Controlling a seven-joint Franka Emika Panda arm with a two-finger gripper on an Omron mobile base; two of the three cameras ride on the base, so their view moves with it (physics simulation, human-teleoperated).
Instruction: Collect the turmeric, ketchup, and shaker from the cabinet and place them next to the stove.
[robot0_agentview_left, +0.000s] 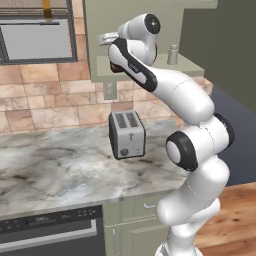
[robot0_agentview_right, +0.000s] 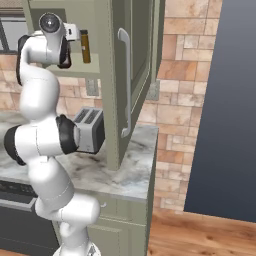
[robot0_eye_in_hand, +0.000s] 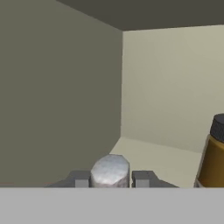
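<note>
Up close, tool pinches ketchup; turmeric stands beside.

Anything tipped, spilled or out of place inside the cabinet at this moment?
Nothing stands out. The turmeric stands upright on the cabinet shelf, and the pincer is closed on the ketchup bottle, also upright.

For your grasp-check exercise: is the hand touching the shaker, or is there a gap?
There is a gap. In the hand view the ketchup bottle sits between the two fingertips of the hand, each pressed against a side with no gap; the hand is shut on it.
</note>
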